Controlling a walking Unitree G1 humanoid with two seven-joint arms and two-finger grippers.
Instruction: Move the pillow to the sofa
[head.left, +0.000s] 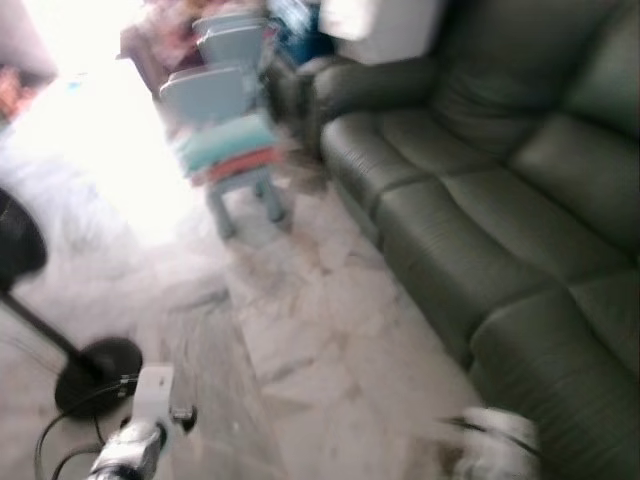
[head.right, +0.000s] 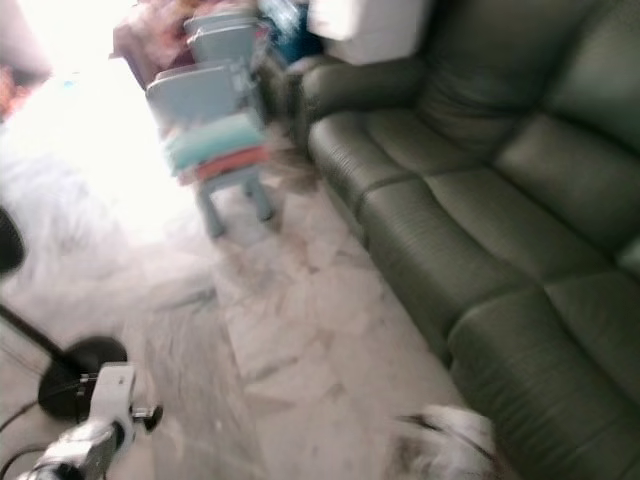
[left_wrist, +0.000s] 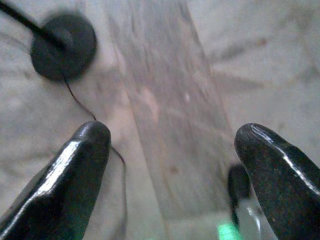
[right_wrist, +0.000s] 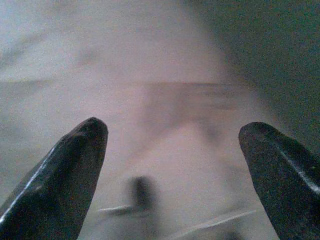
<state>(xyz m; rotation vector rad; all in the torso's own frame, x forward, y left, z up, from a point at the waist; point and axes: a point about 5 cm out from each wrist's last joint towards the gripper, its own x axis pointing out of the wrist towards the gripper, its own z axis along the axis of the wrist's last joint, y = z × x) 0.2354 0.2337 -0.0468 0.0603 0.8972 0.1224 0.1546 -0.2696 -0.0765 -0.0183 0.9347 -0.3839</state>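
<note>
Approaching the dark green leather sofa (head.left: 480, 200) with both my left gripper (left_wrist: 175, 165) and right gripper (right_wrist: 172, 165) spread empty; locate the pillow first.

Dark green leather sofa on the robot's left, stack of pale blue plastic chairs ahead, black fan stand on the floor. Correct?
Not quite. The dark green leather sofa is on the robot's right, not its left, as the left eye view shows. The rest holds: the stack of pale blue plastic chairs stands ahead, and the black fan stand sits on the marble floor to the robot's left.
</note>
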